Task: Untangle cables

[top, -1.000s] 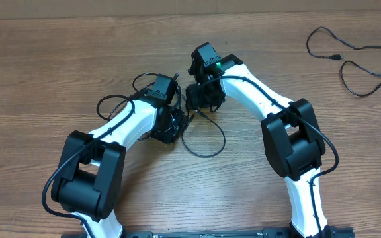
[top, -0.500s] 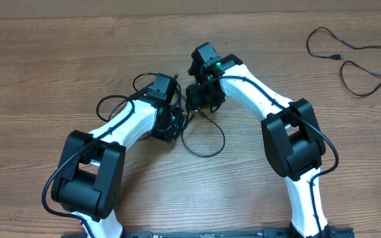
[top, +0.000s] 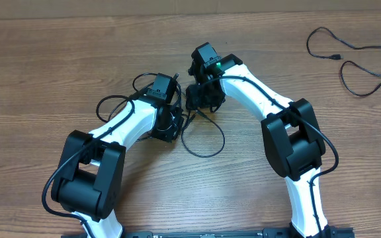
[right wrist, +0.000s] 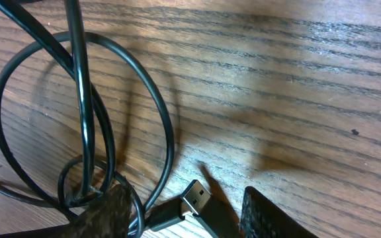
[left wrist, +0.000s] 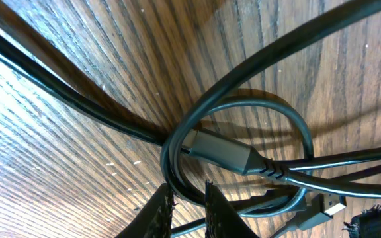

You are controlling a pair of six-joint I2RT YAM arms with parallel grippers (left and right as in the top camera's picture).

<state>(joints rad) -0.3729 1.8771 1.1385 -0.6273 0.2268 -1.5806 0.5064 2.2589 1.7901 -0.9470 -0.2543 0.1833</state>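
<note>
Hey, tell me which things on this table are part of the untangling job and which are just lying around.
Part of the job:
- tangled cables, knotted in loops between the two arms
- grey plug, caught inside a loop
- USB plug, at the edge of the tangle

Lying about:
- lone cable, off by itself at the far right, clear of the tangle

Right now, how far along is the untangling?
Done: one cable lies on its own, away from both arms. In hand: the left gripper straddles a loop of the tangle, and the right gripper stands open around a plug. Left: the tangle's cords cross and loop through each other, so most remains.
</note>
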